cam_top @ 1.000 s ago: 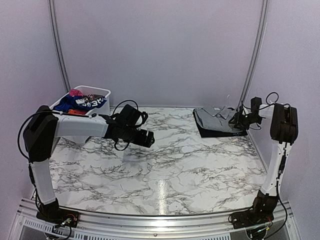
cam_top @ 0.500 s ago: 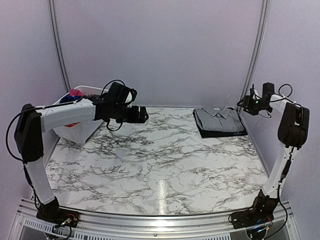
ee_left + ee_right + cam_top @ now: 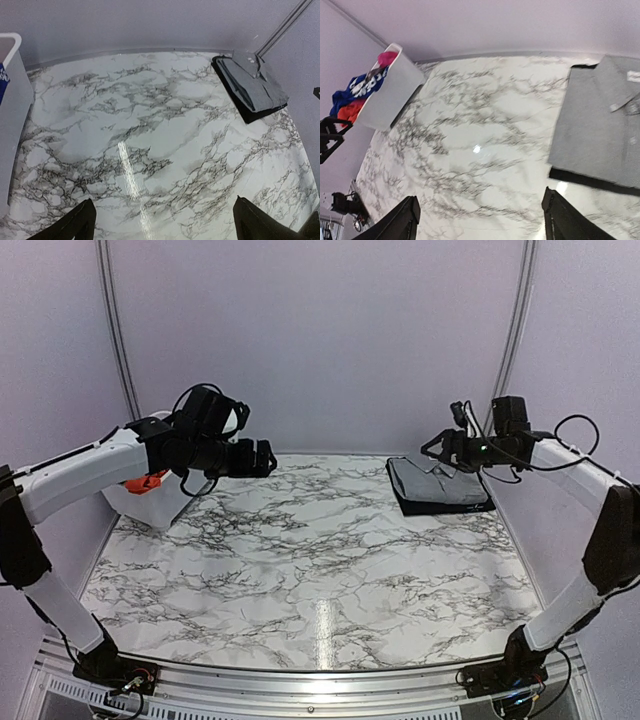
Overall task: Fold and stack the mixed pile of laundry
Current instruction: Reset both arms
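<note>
Lilac walls close in a marble tabletop, bare across its middle; the left arm hangs raised at the far left and the right arm reaches in high over the far right corner.

What remains of the mixed laundry pile sits in the white basket at the far left edge; a blue piece lies uppermost, with an orange-red piece towards one end and a pink piece at the other. At the far right a grey collared shirt lies folded flat on a folded black garment, its white neck label showing.

The left pincer hovers just beside the basket, its jaws wide apart and holding nothing; the right pincer, above the stack's near side, is likewise spread and empty.

The stack looks begun and the basket is next, by my reading. To fetch well, the left pincer should come down inside the rim, not across it; it should pinch one garment by an edge so the others stay behind; it should lift clear before swinging to the bare middle. The right arm should rise straight off the shirt, lest a finger drag the fold.
</note>
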`<state>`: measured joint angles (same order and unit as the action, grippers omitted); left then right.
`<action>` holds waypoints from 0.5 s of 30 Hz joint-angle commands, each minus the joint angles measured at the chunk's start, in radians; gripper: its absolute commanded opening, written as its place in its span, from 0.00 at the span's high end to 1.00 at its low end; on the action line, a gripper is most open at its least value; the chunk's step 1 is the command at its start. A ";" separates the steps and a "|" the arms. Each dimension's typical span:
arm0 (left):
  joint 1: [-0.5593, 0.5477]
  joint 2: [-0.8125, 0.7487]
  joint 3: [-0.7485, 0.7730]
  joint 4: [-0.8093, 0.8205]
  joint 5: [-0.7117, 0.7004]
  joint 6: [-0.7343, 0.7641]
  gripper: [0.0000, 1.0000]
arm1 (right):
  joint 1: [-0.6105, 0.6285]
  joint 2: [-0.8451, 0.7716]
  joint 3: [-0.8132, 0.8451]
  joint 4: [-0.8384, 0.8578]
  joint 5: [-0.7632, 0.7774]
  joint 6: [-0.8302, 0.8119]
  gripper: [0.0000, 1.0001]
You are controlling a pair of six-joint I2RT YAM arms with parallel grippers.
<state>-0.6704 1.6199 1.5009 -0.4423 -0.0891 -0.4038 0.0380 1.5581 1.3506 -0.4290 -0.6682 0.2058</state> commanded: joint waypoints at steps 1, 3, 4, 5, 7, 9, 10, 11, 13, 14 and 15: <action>-0.087 -0.058 -0.159 -0.055 -0.022 -0.056 0.01 | 0.136 -0.143 -0.169 0.021 0.039 -0.039 0.17; -0.139 -0.072 -0.229 -0.051 -0.055 -0.080 0.01 | 0.182 -0.194 -0.259 0.016 0.076 -0.055 0.16; -0.164 -0.078 -0.264 -0.043 -0.074 -0.097 0.01 | 0.197 -0.217 -0.307 0.019 0.092 -0.056 0.15; -0.187 -0.082 -0.299 -0.031 -0.082 -0.117 0.01 | 0.207 -0.242 -0.352 0.029 0.096 -0.052 0.14; -0.221 -0.095 -0.371 0.015 -0.084 -0.177 0.01 | 0.225 -0.290 -0.457 0.064 0.096 -0.039 0.07; -0.244 -0.110 -0.448 0.076 -0.081 -0.233 0.01 | 0.247 -0.325 -0.555 0.084 0.111 -0.031 0.05; -0.251 -0.114 -0.478 0.099 -0.080 -0.261 0.01 | 0.258 -0.341 -0.591 0.092 0.120 -0.027 0.05; -0.257 -0.119 -0.517 0.123 -0.080 -0.286 0.01 | 0.265 -0.353 -0.622 0.100 0.125 -0.022 0.05; -0.262 -0.122 -0.567 0.166 -0.082 -0.323 0.01 | 0.272 -0.371 -0.676 0.122 0.130 -0.012 0.04; -0.264 -0.121 -0.591 0.193 -0.077 -0.333 0.01 | 0.273 -0.378 -0.698 0.131 0.130 -0.008 0.04; -0.262 -0.116 -0.605 0.210 -0.079 -0.344 0.01 | 0.275 -0.382 -0.714 0.138 0.133 -0.003 0.03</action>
<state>-0.9291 1.5341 0.9508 -0.3607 -0.1432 -0.6472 0.2962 1.2140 0.6765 -0.3706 -0.5678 0.1822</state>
